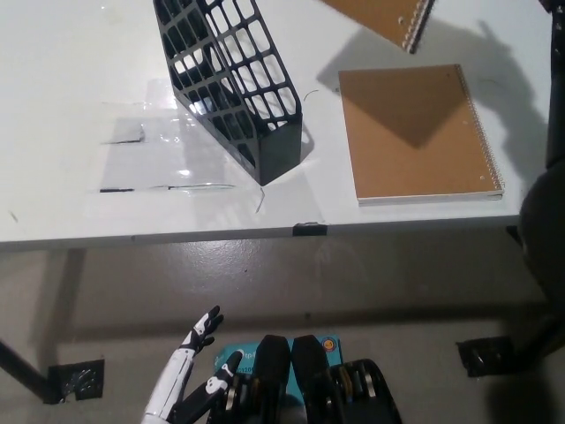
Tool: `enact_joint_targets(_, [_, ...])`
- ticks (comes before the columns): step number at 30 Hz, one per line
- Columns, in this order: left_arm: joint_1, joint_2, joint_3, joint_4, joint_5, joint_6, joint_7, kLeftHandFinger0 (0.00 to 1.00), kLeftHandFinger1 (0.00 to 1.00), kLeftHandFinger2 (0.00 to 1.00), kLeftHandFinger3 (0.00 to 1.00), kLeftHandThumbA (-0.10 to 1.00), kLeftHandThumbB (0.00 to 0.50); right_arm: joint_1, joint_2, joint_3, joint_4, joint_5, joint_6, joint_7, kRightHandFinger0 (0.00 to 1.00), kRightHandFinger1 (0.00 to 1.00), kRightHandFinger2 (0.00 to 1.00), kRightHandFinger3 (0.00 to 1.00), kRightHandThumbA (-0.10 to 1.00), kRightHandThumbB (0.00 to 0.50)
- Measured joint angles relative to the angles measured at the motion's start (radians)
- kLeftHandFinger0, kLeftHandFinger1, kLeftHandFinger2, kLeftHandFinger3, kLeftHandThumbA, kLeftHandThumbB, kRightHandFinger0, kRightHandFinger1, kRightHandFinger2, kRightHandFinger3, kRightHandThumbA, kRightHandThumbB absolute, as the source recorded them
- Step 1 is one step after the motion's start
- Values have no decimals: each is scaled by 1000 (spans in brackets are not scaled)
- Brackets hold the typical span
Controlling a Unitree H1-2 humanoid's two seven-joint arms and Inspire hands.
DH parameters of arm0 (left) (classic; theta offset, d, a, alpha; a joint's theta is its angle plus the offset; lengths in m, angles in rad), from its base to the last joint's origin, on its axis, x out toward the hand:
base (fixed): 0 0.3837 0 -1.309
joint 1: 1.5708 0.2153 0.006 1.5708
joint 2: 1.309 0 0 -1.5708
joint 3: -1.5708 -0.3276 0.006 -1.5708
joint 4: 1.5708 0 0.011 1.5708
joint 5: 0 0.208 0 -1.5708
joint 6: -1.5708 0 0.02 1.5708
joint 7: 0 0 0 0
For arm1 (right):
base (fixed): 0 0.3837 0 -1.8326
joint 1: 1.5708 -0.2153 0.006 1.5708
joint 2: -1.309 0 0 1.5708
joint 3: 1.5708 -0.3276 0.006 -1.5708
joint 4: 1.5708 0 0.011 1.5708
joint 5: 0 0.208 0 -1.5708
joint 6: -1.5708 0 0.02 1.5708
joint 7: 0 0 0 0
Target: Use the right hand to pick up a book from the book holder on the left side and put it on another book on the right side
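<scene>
A black mesh book holder point(231, 84) stands tilted on the white table point(71, 106), left of centre. A brown spiral-bound book point(415, 132) lies flat on the table's right side. A second brown spiral book point(381, 16) hangs in the air at the top edge, just beyond the lying book, and throws a shadow on it. What holds it is cut off by the picture's top. Only a strip of my black right arm point(549, 203) shows along the right edge; its hand is out of view. My white left hand point(190, 371) rests low at the lower left, below the table, fingers apart and holding nothing.
Clear plastic sheets point(146, 155) lie on the table left of the holder. The table's front edge point(265, 234) runs across the middle, with grey floor below it. A small black clip point(309, 230) sits on that edge.
</scene>
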Motion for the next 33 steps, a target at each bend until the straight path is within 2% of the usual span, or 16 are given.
enact_joint_targets(1, [0, 0, 0, 0, 0, 0, 0, 991, 1000, 1000, 1000, 759, 170, 2, -3, 0, 8, 0, 1, 1, 0, 218, 630, 1000, -100, 25])
enact_joint_targets(6, [2, 0, 0, 0, 1, 0, 0, 1000, 1000, 1000, 1000, 759, 171, 18, -27, 12, 70, -1, 4, 25, 0, 223, 623, 1000, -100, 35])
enact_joint_targets(9, [7, 0, 0, 0, 0, 0, 0, 1000, 1000, 1000, 1000, 740, 151, 32, -45, 35, 125, -9, 3, 59, 0, 143, 643, 1000, -100, 70])
enact_joint_targets(12, [12, -1, 0, 0, 0, -1, 1, 1000, 1000, 1000, 1000, 737, 152, 41, -61, 54, 181, -17, 3, 89, 0, 131, 707, 1000, -100, 89])
enact_joint_targets(13, [15, -1, 0, 0, 0, -2, 1, 1000, 1000, 1000, 1000, 737, 153, 46, -68, 61, 210, -19, 2, 103, 0, 142, 705, 753, -100, 91])
enact_joint_targets(14, [16, -2, 0, 0, 1, -2, 1, 1000, 1000, 1000, 1000, 745, 159, 48, -72, 64, 225, -20, 2, 111, 0, 132, 681, 896, -100, 100])
enact_joint_targets(16, [17, -2, 0, 0, 1, -1, 1, 1000, 1000, 1000, 1000, 760, 162, 55, -87, 76, 266, -25, 1, 131, 0, 117, 645, 972, -100, 98])
enact_joint_targets(17, [18, -2, 0, 0, 2, -1, 1, 1000, 1000, 1000, 1000, 760, 162, 56, -95, 85, 284, -29, 1, 140, 0, 116, 640, 844, -100, 101])
enact_joint_targets(18, [18, -2, 0, 0, 2, -1, 1, 1000, 1000, 1000, 1000, 760, 163, 59, -102, 99, 298, -37, 0, 153, 0, 102, 625, 627, -100, 100])
enact_joint_targets(20, [18, -2, 0, 0, 2, -1, 1, 1000, 1000, 1000, 1000, 761, 172, 62, -116, 124, 329, -52, 0, 175, 0, 70, 585, 747, -100, 123])
enact_joint_targets(21, [18, -2, 0, 0, 2, -1, 1, 1000, 1000, 1000, 1000, 761, 171, 62, -122, 131, 339, -57, 0, 182, 0, 56, 589, 946, -100, 140])
enact_joint_targets(22, [18, -2, 0, 0, 2, -1, 1, 1000, 1000, 1000, 1000, 761, 172, 62, -128, 141, 349, -64, 0, 190, 0, 59, 590, 1000, -100, 124])
enact_joint_targets(27, [18, -3, 1, 0, 1, -1, 1, 1000, 1000, 1000, 1000, 736, 171, 62, -159, 173, 380, -94, -1, 209, 0, 96, 585, 1000, -100, 99])
enact_joint_targets(28, [18, -4, 1, 1, 0, -1, 1, 1000, 1000, 1000, 1000, 732, 172, 63, -164, 175, 385, -99, -2, 214, 0, 59, 520, 1000, -100, 98])
enact_joint_targets(30, [18, -6, 1, 1, -1, -1, 1, 1000, 1000, 1000, 1000, 743, 179, 67, -175, 177, 393, -107, -4, 228, 0, 101, 579, 1000, -100, 125])
enact_joint_targets(33, [20, -9, 1, 1, -1, -1, 2, 1000, 1000, 1000, 1000, 748, 174, 75, -188, 176, 404, -111, -9, 242, 0, 109, 601, 1000, -100, 110])
